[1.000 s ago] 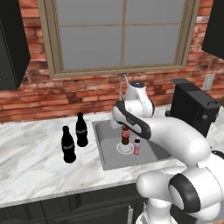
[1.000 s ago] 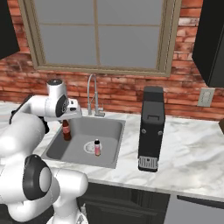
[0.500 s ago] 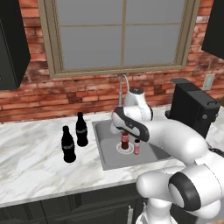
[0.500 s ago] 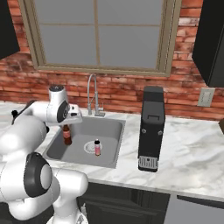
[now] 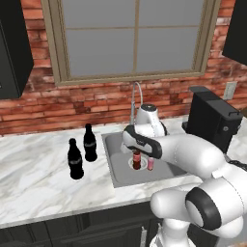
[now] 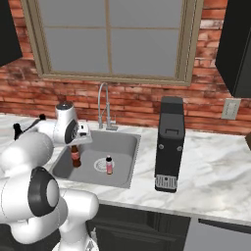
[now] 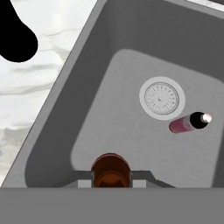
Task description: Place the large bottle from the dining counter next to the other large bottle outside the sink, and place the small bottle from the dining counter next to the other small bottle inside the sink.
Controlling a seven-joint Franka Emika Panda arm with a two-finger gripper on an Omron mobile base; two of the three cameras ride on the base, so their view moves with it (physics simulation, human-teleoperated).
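My gripper (image 5: 137, 151) is shut on the neck of the small bottle (image 5: 136, 161), brown with a red label, and holds it upright clear above the sink (image 5: 116, 170) floor. In the hand view its brown top (image 7: 110, 169) sits between my fingertips (image 7: 85, 181). The other small bottle (image 5: 150, 164), pink with a black cap, stands just right of it beside the drain (image 7: 162, 98). Two large black bottles (image 5: 75, 159) (image 5: 89, 143) stand close together on the marble left of the sink; I cannot tell which is which. The dining counter is out of view.
A chrome spring-neck faucet (image 6: 102, 104) rises behind the basin. A black coffee machine (image 6: 169, 143) stands on the counter right of the sink (image 6: 125, 143). A brick wall and a window close off the back.
My hand has come down slightly with the small brown bottle, still clear above the sink floor. The other bottles have not moved.
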